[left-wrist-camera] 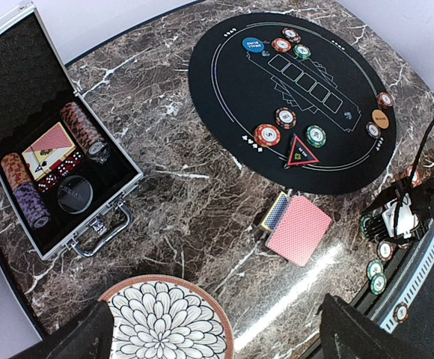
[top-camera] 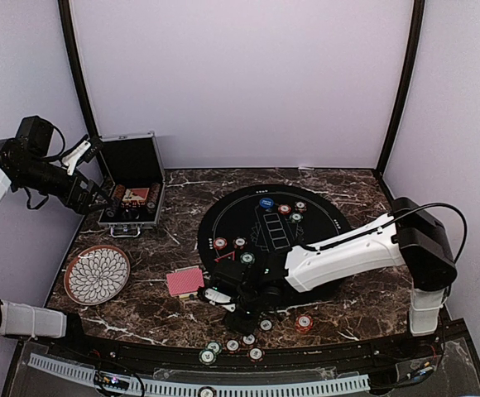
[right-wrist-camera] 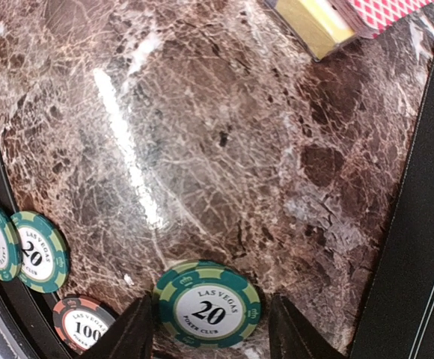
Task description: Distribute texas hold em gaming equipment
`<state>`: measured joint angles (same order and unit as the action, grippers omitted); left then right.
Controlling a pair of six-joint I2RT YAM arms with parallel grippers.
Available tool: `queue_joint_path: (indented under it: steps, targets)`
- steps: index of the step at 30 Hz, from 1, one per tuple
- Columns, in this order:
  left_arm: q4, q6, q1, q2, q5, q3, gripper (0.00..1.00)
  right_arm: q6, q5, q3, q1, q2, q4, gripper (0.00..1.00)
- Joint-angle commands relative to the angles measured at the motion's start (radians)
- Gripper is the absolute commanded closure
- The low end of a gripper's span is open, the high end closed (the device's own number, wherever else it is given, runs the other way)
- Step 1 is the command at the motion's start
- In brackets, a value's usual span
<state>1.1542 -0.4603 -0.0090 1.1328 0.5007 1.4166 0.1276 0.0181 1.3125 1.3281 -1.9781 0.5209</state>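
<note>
A green "20" poker chip (right-wrist-camera: 207, 303) is held above the marble between my right gripper's (right-wrist-camera: 209, 329) fingers. The jaws are closed on it, gripping its rim on both sides. In the top view the right gripper (top-camera: 242, 313) is low near the front edge. More chips (right-wrist-camera: 41, 250) lie beside it, and several chips (top-camera: 232, 345) sit along the front edge. Red-backed cards (top-camera: 184, 281) lie left of the black mat (top-camera: 339, 207). Chips, a blue disc (top-camera: 266, 202), an orange disc (left-wrist-camera: 380, 118) and a red triangle (left-wrist-camera: 301, 153) lie on the mat. My left gripper (left-wrist-camera: 224, 336) is open, empty and high.
An open silver case (top-camera: 132, 178) with chip stacks, cards and dice stands at the back left, below my left gripper (top-camera: 99, 201). A flower-patterned plate (top-camera: 97, 274) lies at the front left. A card box (left-wrist-camera: 274, 213) lies against the cards. A raised rail (top-camera: 223, 387) runs along the front.
</note>
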Motion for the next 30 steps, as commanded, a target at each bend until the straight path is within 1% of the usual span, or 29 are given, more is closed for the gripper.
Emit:
queue_joint_path:
  steps: [1,4,10,17,24,27,30]
  targets:
    - [0.024,-0.009,0.006,-0.019,0.021,0.007,0.01,0.0,0.015,0.016,0.007,-0.009,0.013,0.53]
    - [0.024,-0.009,0.006,-0.02,0.021,0.007,0.01,0.003,0.026,0.015,0.008,0.001,0.014,0.61]
    - [0.024,-0.009,0.006,-0.021,0.021,0.008,0.01,0.003,0.047,0.025,0.006,0.035,0.016,0.66]
    - [0.023,-0.009,0.006,-0.019,0.021,0.009,0.01,0.017,0.055,0.055,-0.008,0.104,0.034,0.69]
    - [0.021,-0.014,0.006,-0.018,0.021,0.001,0.01,0.05,0.022,0.009,-0.09,0.205,0.034,0.69]
    - [0.024,-0.018,0.006,-0.018,0.027,-0.004,0.01,0.07,0.029,-0.059,-0.141,0.25,0.037,0.69]
    - [0.029,-0.03,0.006,-0.013,0.042,-0.016,0.01,0.096,0.059,-0.142,-0.224,0.294,0.037,0.69]
